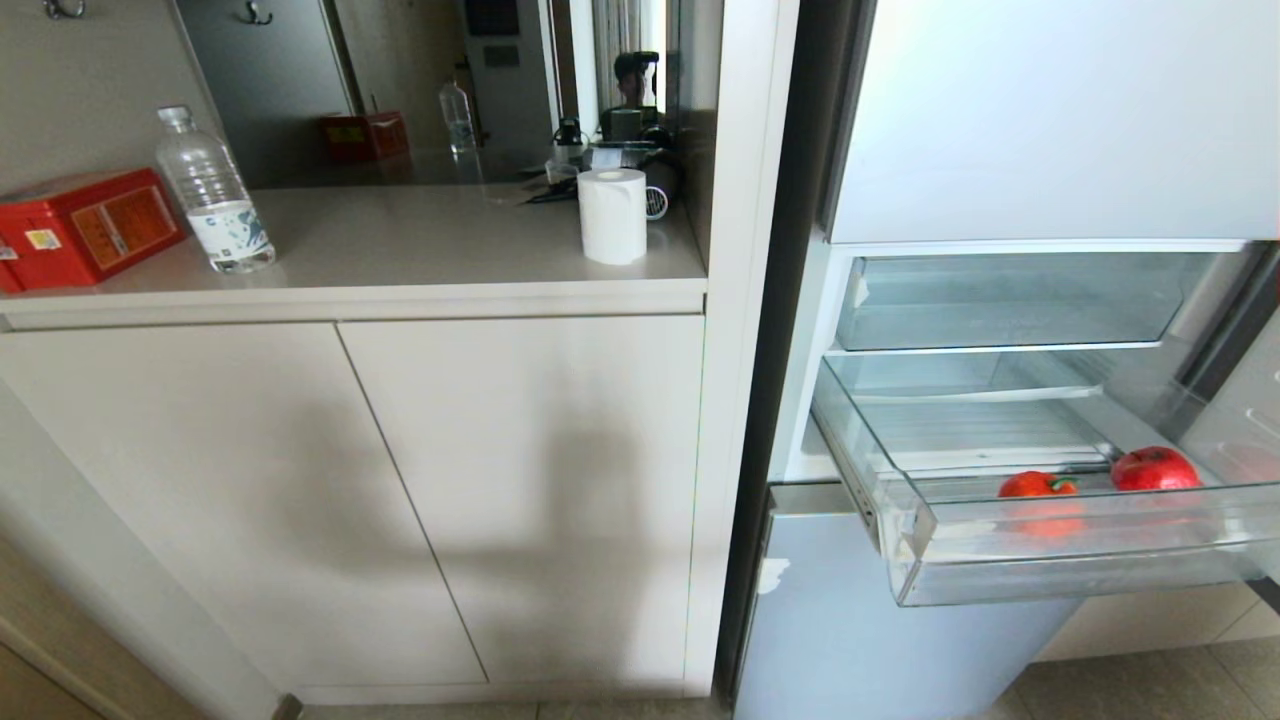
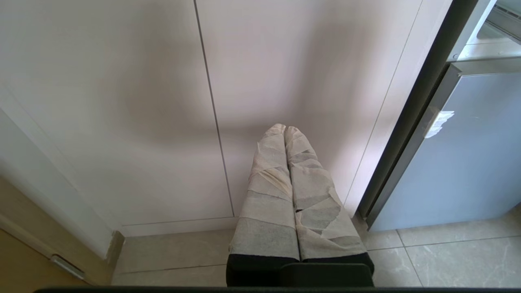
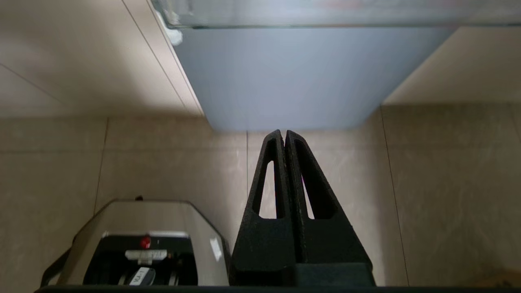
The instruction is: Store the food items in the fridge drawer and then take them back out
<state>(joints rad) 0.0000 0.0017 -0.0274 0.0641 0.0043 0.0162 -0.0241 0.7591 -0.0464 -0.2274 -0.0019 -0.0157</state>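
Note:
The clear fridge drawer [image 1: 1080,575] stands pulled out at the right of the head view, with a scrap of white tape at its front left corner. Inside it lie two food items: an orange-red fruit [image 1: 1037,486] and, to its right, a glossy red fruit [image 1: 1155,468]. Neither arm shows in the head view. My right gripper [image 3: 284,133] is shut and empty, low over the floor tiles in front of the grey lower fridge door [image 3: 301,77], beneath the drawer's front edge [image 3: 325,16]. My left gripper [image 2: 285,128], wrapped in pale tape, is shut and empty before the cabinet doors.
A second clear drawer [image 1: 1010,300] sits closed above the open one. Left of the fridge, a white cabinet [image 1: 400,480] carries a red box [image 1: 85,225], a water bottle [image 1: 212,195] and a paper roll [image 1: 612,215]. Part of the robot's base [image 3: 138,244] shows beside the right gripper.

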